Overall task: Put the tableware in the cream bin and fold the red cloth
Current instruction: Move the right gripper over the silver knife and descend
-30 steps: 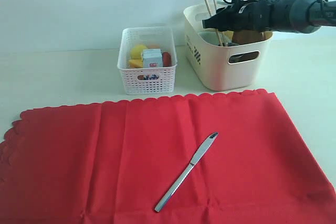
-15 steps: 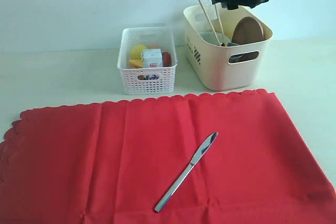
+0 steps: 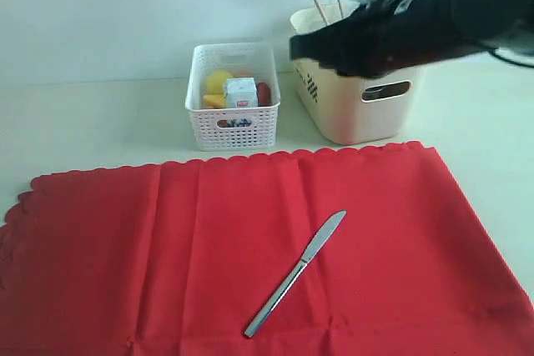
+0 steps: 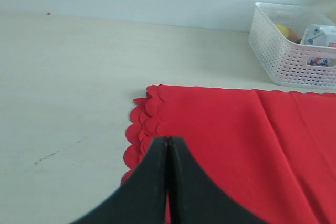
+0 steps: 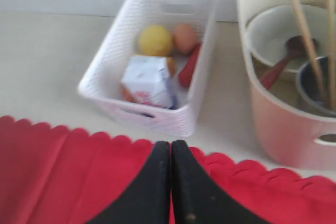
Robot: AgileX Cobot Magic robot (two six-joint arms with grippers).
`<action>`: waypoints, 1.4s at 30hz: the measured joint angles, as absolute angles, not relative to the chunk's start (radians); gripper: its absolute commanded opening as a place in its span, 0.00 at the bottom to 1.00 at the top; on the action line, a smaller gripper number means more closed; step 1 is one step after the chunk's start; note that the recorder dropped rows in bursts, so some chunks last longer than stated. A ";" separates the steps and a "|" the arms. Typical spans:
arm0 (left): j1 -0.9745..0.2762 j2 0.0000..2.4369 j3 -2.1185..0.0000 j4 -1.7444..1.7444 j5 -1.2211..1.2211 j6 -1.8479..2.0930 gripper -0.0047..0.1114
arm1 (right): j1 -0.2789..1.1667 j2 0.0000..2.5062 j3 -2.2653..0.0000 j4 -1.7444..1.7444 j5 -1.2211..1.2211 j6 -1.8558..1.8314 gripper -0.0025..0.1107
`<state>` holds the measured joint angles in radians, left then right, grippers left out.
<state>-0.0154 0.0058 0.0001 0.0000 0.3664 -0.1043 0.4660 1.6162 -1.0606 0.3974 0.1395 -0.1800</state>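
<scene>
Exterior view: the right gripper (image 5: 170,144), a moment ago above the cream bin (image 3: 359,118) at upper right, has swung down in front of it, blurred, fingers pressed together on nothing; the chopsticks (image 5: 302,19) now stand in the bin; only the silver knife (image 3: 296,273) remains, lower centre on the red cloth (image 3: 125,248), probably the next pick; the left gripper (image 4: 167,141) is clenched empty over the cloth's scalloped edge.

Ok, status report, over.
Shut and empty: left hand, right hand. Remaining: knife on red cloth, not in cream bin. Cloth flat, unfolded. Nothing blocking knife.
</scene>
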 measured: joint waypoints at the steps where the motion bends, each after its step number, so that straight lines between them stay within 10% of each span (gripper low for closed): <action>1: -0.015 0.006 0.000 0.000 0.366 -0.104 0.05 | 0.509 1.580 -1.002 0.401 0.097 -0.183 0.02; 42: -0.015 0.006 0.000 0.000 0.366 -0.104 0.05 | 0.673 1.440 -0.717 0.414 0.107 -0.283 0.02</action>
<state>-0.0154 0.0058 0.0001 0.0000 0.3664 -0.1043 0.6734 1.4398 -0.7174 0.4139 0.1074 -0.2834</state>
